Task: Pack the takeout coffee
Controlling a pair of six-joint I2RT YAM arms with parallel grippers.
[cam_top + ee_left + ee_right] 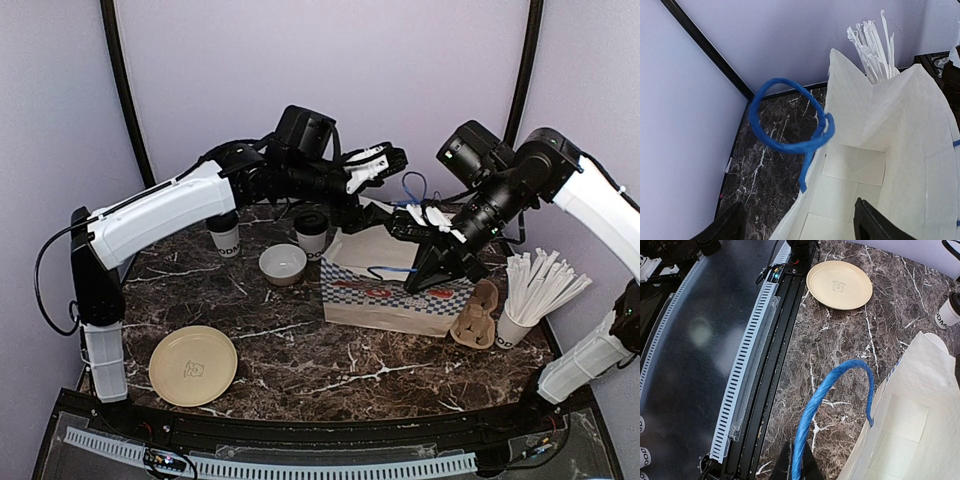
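Takeout coffee (312, 233) stands untouched; right pincer (796, 462) pinches blue handle (840, 371), left pincer (797, 222) gapes.

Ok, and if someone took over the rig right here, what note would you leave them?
Left claw: open, above the mouth of the bag, holding nothing.
Right claw: shut on the blue handle of the bag.
Cups: the lidded cup and a second cup stand on the table, left of the bag.
Done: bag held open; the part of its inside that shows is empty.
To do: put both cups into the bag.
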